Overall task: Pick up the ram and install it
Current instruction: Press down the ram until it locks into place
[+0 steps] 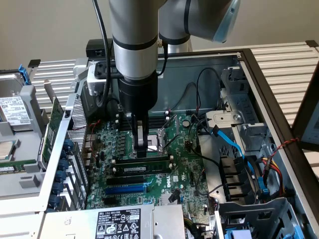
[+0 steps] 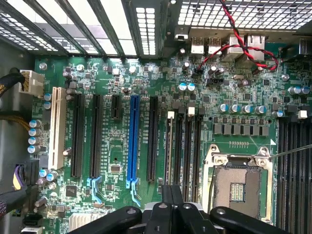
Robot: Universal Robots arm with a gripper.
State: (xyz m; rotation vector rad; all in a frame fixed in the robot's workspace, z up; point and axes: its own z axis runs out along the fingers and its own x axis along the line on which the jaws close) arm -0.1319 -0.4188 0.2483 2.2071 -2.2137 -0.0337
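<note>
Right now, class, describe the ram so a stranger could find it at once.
Start at the motherboard inside the open computer case. Below the arm's gripper runs a row of long slots. The ram is the green stick with a white label standing in the slot nearest the gripper; the black slots beside it sit empty.

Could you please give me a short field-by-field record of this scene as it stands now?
setting: open computer case with a green motherboard
gripper: shut, fingers together, directly above the ram
ram: green stick lying along a black memory slot, between the slot's white end clips
blue expansion slot: unoccupied, among black slots
processor socket: bare, metal frame
cables: red and black twisted pair near the rear ports
</note>
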